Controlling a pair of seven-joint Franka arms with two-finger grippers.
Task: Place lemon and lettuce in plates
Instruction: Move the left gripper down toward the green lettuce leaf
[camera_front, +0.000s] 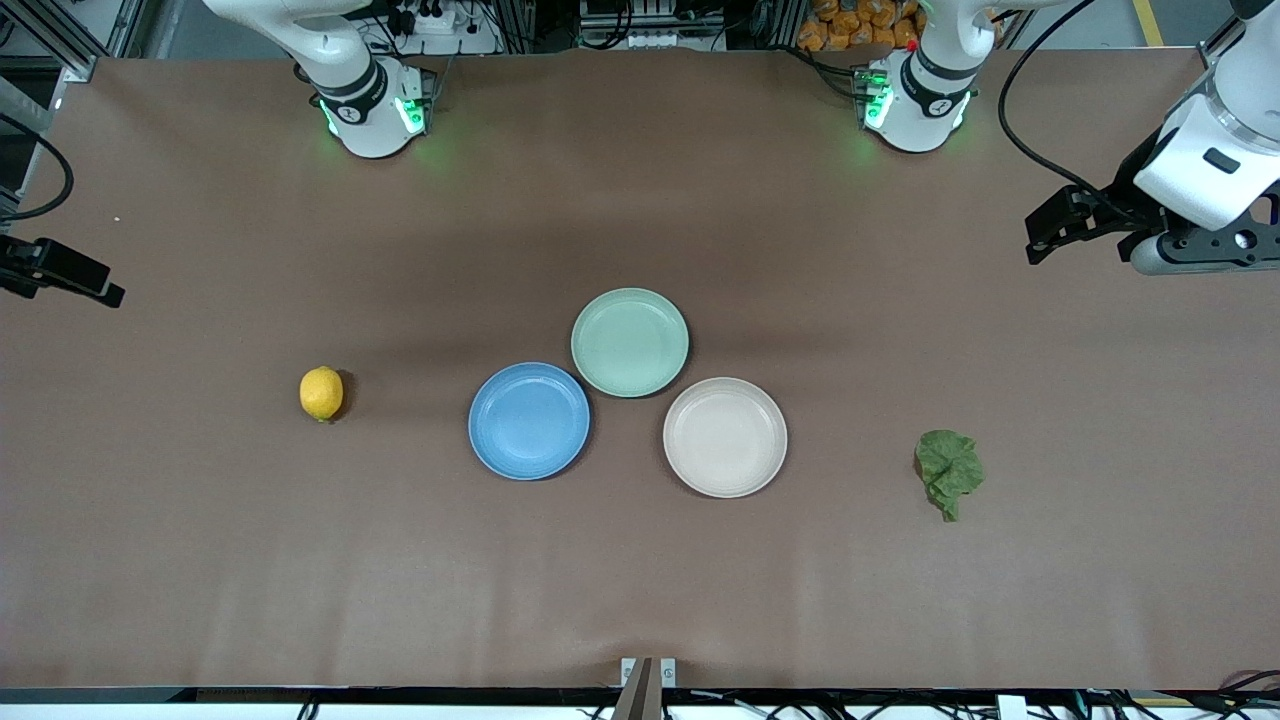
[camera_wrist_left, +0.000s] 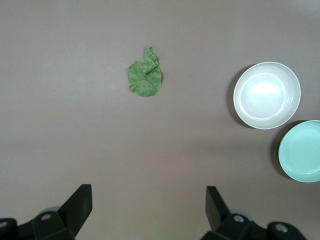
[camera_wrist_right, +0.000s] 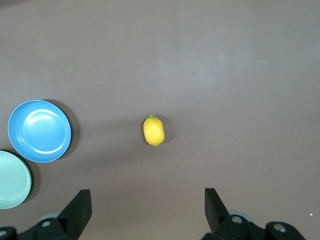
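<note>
Waiting above the worktop (camera_front: 200, 560) with fingers spread and empty, each gripper should descend squarely: right gripper (camera_wrist_right: 147, 212) over the lemon (camera_front: 321, 393), left gripper (camera_wrist_left: 149, 210) over the lettuce (camera_front: 949, 468), beside the plates (camera_front: 725, 437).

Left gripper (camera_wrist_left: 146, 210) open above brown table (camera_wrist_left: 75, 140), lettuce (camera_wrist_left: 145, 76) lying flat, beige-white plate (camera_wrist_left: 267, 95) near mint-green plate (camera_wrist_left: 301, 151)
</note>
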